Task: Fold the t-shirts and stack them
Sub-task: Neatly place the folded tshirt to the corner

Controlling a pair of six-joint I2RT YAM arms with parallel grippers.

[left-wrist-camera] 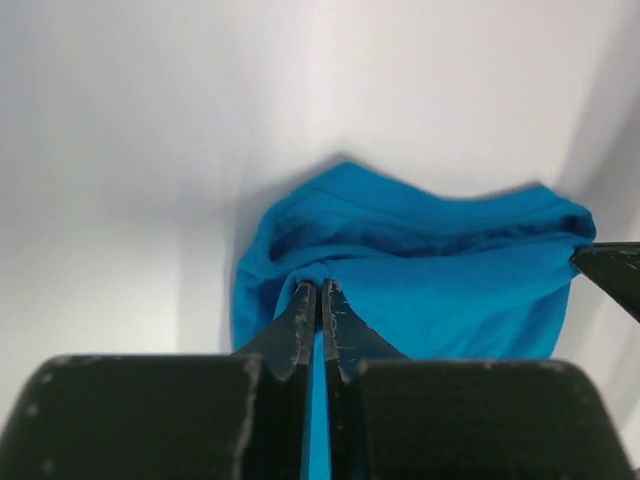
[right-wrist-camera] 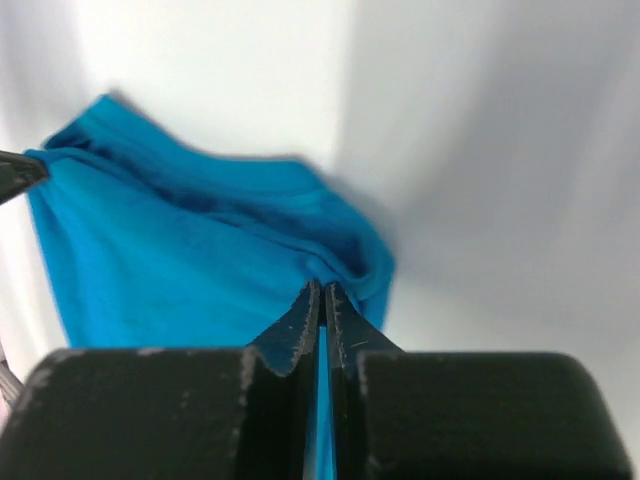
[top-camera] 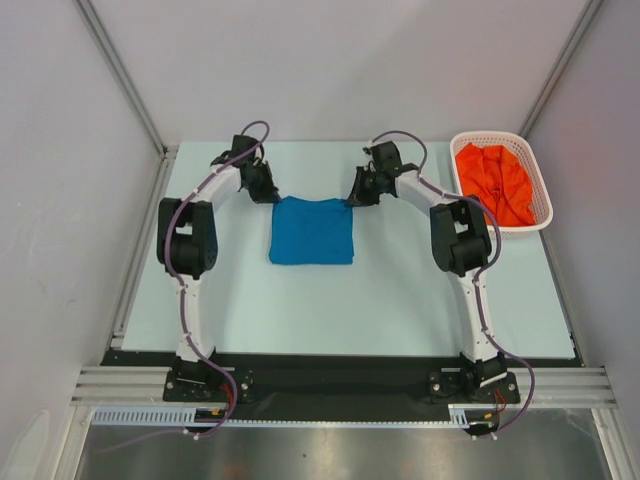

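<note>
The blue t-shirt lies folded into a rough square on the table between my arms. My left gripper is shut on its far left corner, and the cloth bunches at the fingertips. My right gripper is shut on its far right corner, where the cloth bunches too. The orange-red t-shirt lies crumpled in the white basket at the far right.
The white lattice basket stands at the table's far right edge, close to my right arm's elbow. Grey walls close in the back and both sides. A metal rail runs along the near edge.
</note>
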